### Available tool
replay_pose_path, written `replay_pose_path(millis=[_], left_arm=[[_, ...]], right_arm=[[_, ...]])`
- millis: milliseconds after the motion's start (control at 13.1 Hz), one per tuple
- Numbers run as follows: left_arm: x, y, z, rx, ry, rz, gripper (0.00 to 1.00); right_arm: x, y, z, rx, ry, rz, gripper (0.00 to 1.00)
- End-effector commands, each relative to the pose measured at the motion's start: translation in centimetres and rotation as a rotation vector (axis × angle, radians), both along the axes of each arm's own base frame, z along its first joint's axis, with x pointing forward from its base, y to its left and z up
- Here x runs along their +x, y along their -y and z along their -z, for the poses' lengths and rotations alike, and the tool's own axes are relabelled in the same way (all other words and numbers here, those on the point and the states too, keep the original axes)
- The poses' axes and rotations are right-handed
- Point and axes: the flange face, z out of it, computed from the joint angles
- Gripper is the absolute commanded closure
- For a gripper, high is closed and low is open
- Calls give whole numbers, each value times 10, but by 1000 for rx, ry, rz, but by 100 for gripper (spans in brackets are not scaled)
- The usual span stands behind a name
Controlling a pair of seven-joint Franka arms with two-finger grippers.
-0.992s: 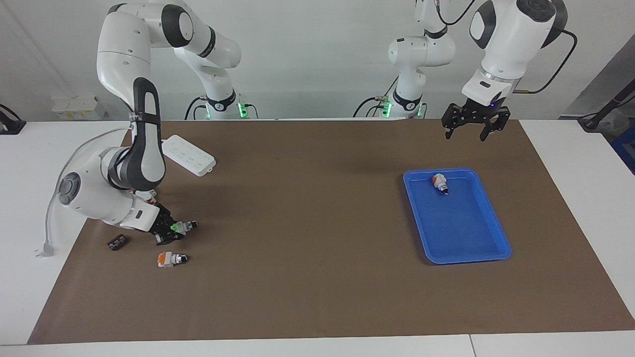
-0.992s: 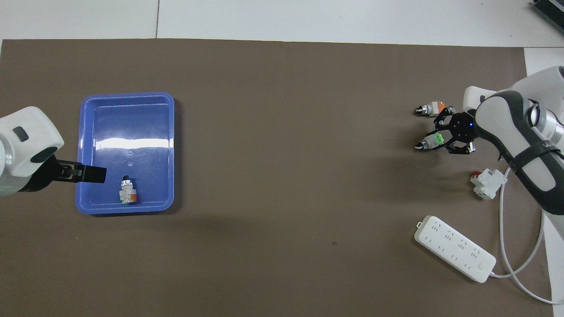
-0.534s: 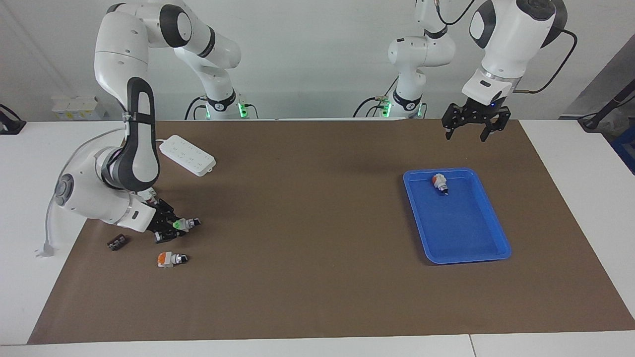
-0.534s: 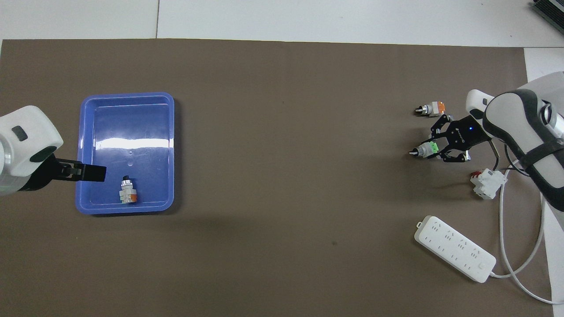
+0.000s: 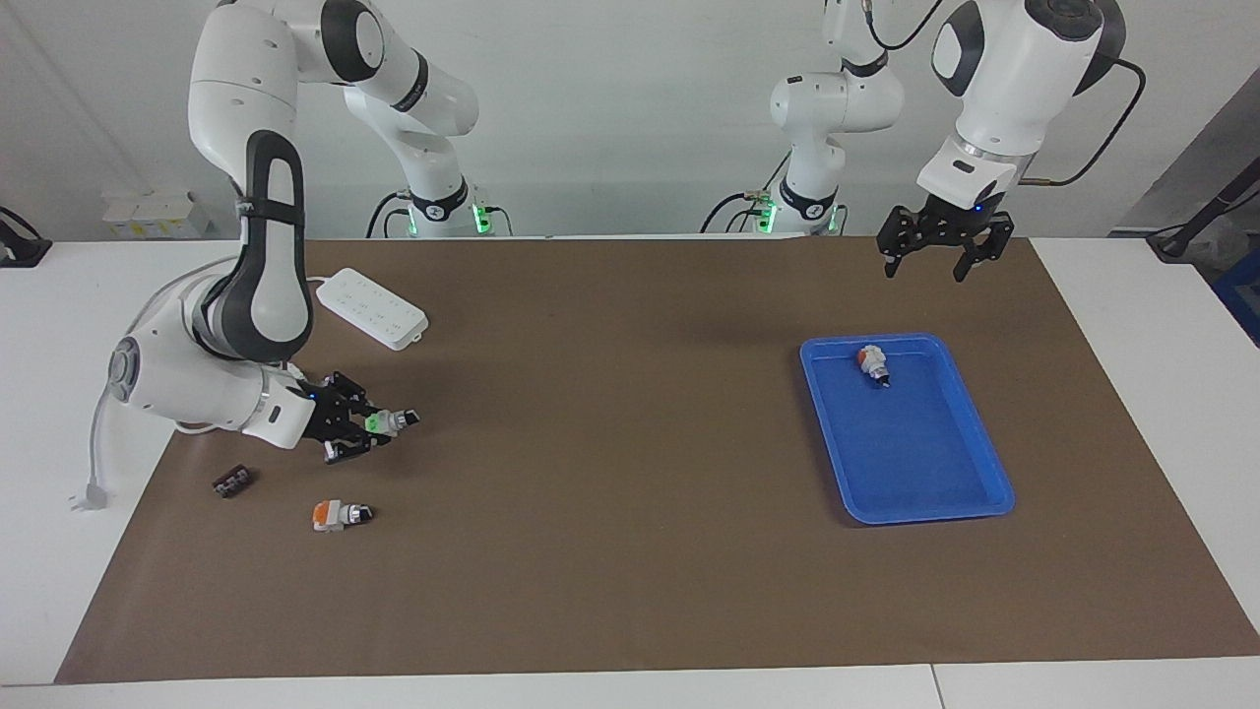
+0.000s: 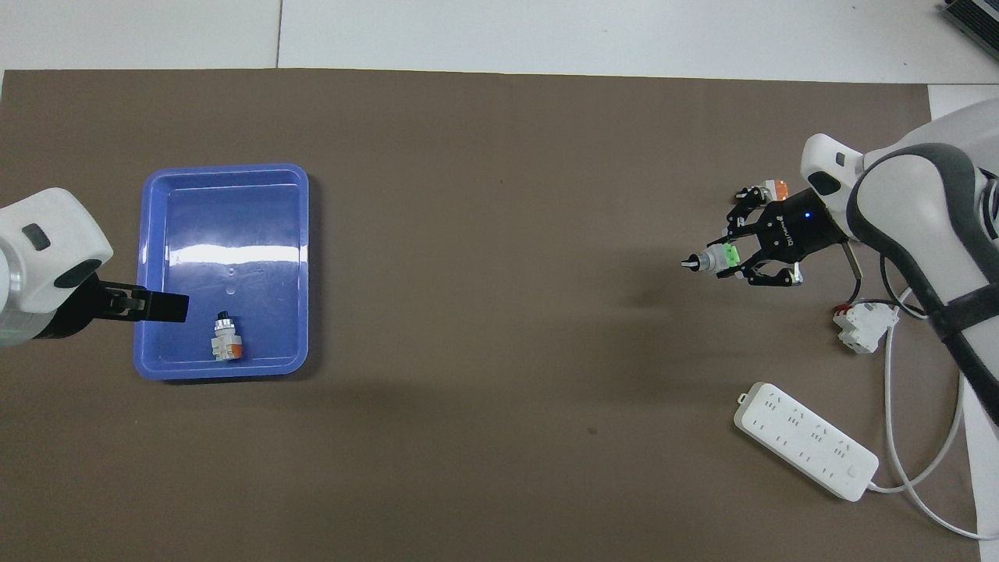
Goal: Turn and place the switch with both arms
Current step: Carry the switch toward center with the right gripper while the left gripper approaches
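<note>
Overhead view: orange switch (image 6: 769,190) perhaps partly under right tool (image 6: 730,261).

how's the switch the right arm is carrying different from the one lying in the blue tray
The carried switch shows a bright green face; the switch in the tray shows orange.
The carried switch is clamped in the right hand and lifted off the brown mat; the tray switch lies loose in the blue tray, at the end nearer the robots.
The left hand waits open, above the mat near the tray.
Both switches have white bodies and black knobs.
</note>
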Motion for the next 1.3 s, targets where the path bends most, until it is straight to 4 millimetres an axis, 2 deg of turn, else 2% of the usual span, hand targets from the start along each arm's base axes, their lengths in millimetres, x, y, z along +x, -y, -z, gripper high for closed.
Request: replay_pose_path(millis=[0,76,153,305,534,687,763,992,1221], left_arm=[[-16,7,5,-13,-9,7,2],[-20,16,7,-65,-23,7,4],[-25,21,9,-141,-52,-11,13],[-35,28,13,-194,-88,-45,9],[-41,54,19,-299,-130,-126,10],[-40,70,27,-435,-179,-237,20],[-39,77,28,-515,-197,-284,21],[-31,114,42,-690,-252,-431,25],[-24,137,31,-885,-326,-646,35]], right_arm=[[-23,-36,-32,-4,-16,55,100],[-26,-56,-43,-13,-11,55,100],[-29,-76,-51,-12,-7,51,100],[-32,-109,-61,-7,26,42,100],[-47,-149,-91,-18,56,79,100],[-64,-182,-112,11,71,113,100],[-69,-194,-119,56,81,135,100],[-85,-218,-135,179,106,196,100],[-93,-225,-138,220,90,212,100]])
